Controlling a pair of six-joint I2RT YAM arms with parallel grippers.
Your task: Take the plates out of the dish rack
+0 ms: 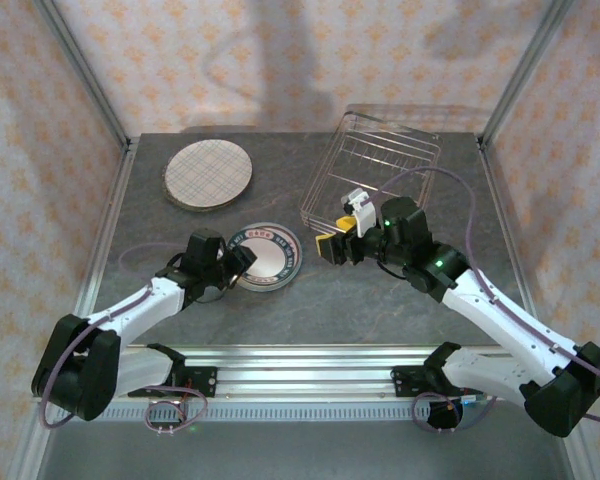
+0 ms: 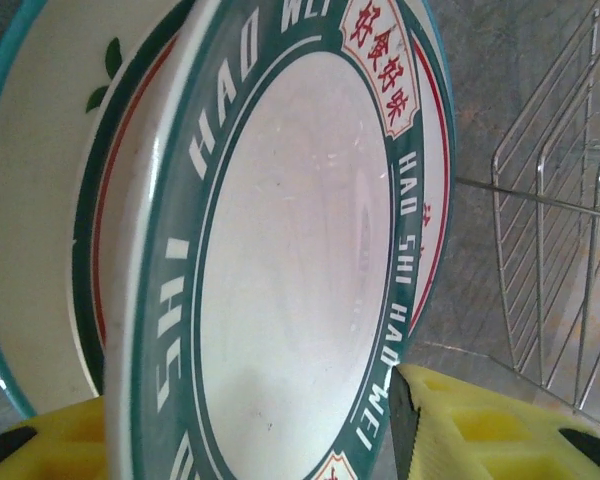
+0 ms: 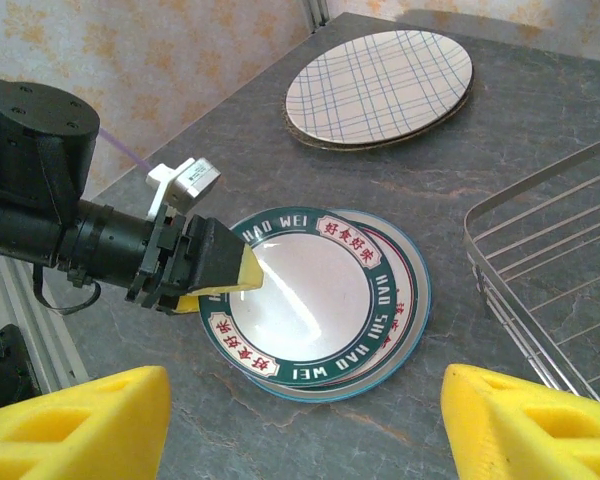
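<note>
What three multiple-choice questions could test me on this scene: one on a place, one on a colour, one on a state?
1. Where on the table does the plaid plate lie?
A. Far left
B. Near right corner
C. Dead centre

2. What colour is the lettered plate's rim?
A. Red
B. Dark green
C. Yellow

3. How is the right gripper?
A. Shut on a plate
B. Open, holding nothing
C. Shut on a spoon

Answers:
1 A: seen from above, the plaid plate sits toward the far left of the table.
2 B: white letters run round a dark green band.
3 B: its yellow pads stand wide apart with nothing between them.
</note>
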